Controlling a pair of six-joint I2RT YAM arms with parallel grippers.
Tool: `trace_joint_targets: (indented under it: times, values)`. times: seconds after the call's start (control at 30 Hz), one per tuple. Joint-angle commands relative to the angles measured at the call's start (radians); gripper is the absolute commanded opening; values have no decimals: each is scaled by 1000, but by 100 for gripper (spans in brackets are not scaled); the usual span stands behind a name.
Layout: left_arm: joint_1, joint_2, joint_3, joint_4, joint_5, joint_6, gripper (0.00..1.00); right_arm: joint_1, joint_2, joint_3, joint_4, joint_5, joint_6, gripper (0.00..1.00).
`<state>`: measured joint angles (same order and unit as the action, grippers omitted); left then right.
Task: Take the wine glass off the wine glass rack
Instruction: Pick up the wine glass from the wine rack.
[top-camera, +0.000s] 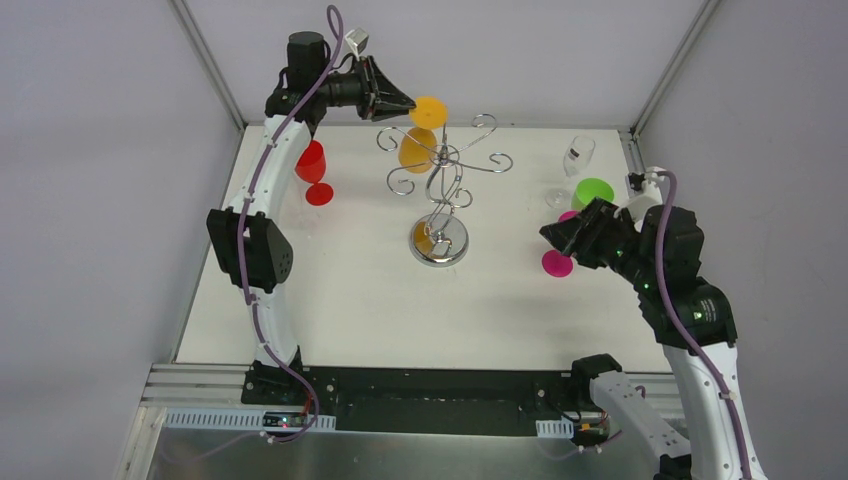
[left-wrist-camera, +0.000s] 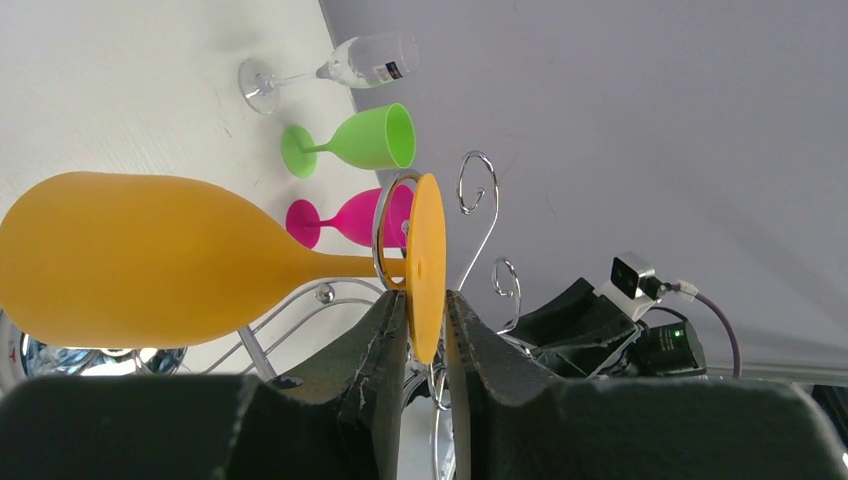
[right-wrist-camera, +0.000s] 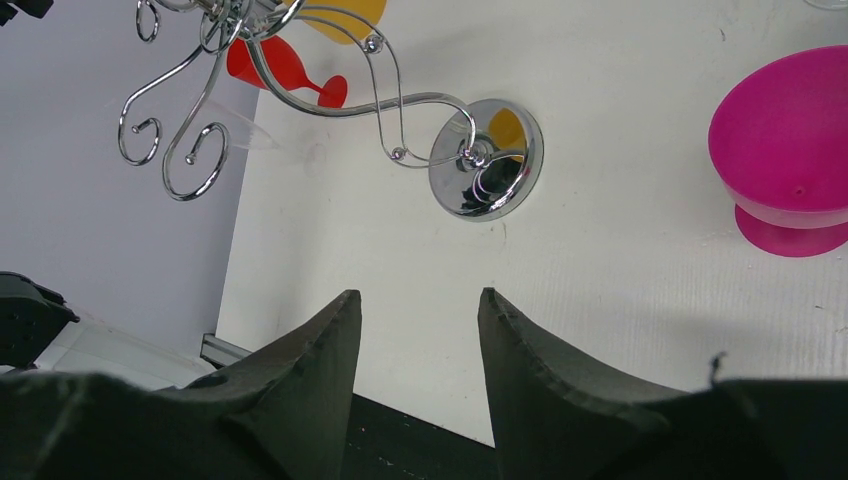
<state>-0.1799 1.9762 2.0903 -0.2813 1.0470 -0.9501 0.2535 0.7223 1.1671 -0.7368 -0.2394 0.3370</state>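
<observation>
An orange wine glass (top-camera: 418, 148) hangs bowl-down on the wine glass rack (top-camera: 441, 170), a silver wire stand with curled arms and a round chrome base (top-camera: 440, 243). In the left wrist view the glass's stem sits inside a wire loop (left-wrist-camera: 383, 215) and its flat foot (left-wrist-camera: 426, 250) stands edge-on. My left gripper (top-camera: 405, 103) is at the rack's top from the left, its jaws (left-wrist-camera: 427, 302) closing on the foot's lower edge. My right gripper (top-camera: 552, 236) is open and empty (right-wrist-camera: 418, 296), high over the table right of the rack base (right-wrist-camera: 487, 160).
A red glass (top-camera: 312, 168) stands at the back left. A clear glass (top-camera: 575, 160), a green glass (top-camera: 592, 190) and a pink glass (top-camera: 557, 262) stand at the right, by my right gripper. The pink glass (right-wrist-camera: 790, 150) is close on its right.
</observation>
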Motion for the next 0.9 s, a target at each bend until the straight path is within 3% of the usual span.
trace_joint_targets:
  times: [0.0, 0.3, 0.67, 0.87]
  values:
    - [-17, -16, 29, 44, 20, 1, 21, 5, -15, 8, 25, -12, 5, 50]
    - [-26, -32, 6, 44, 15, 8, 18, 5, -31, 2, 17, -12, 8, 50]
    - [-29, -44, -15, 43, 21, 17, 2, 5, -45, -3, 8, -12, 14, 50]
    - [-29, -46, -11, 44, 26, 19, 0, 6, -41, -1, 12, -14, 17, 50]
